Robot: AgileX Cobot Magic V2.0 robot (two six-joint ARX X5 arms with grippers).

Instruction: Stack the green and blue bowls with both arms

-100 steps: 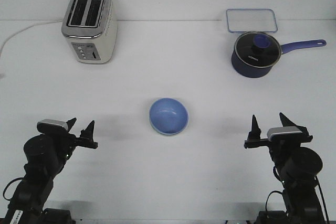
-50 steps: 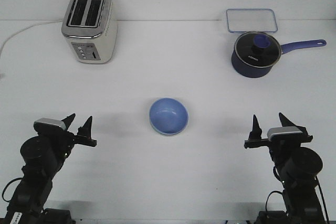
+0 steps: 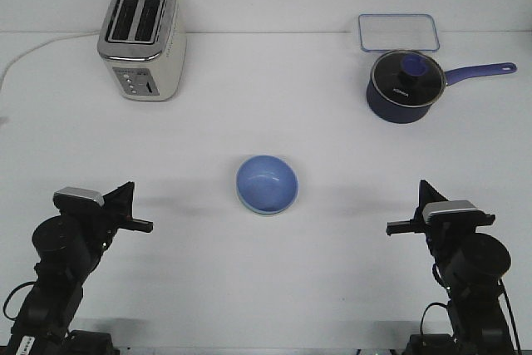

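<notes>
The light blue bowl [image 3: 267,183] sits in the middle of the table, nested in the pale green bowl, of which only a thin rim [image 3: 256,210] shows along the blue bowl's near edge. My left gripper [image 3: 129,187] is shut and empty, raised at the front left, well apart from the bowls. My right gripper [image 3: 423,185] is shut and empty at the front right, also well apart from them.
A silver toaster [image 3: 140,40] with a white cord stands at the back left. A dark blue glass-lidded saucepan [image 3: 403,86] with its handle pointing right stands at the back right, and a clear container lid [image 3: 398,32] lies behind it.
Both grippers have closed: their spread fingers have come together. The left arm barely moved. The bowls have not moved.
</notes>
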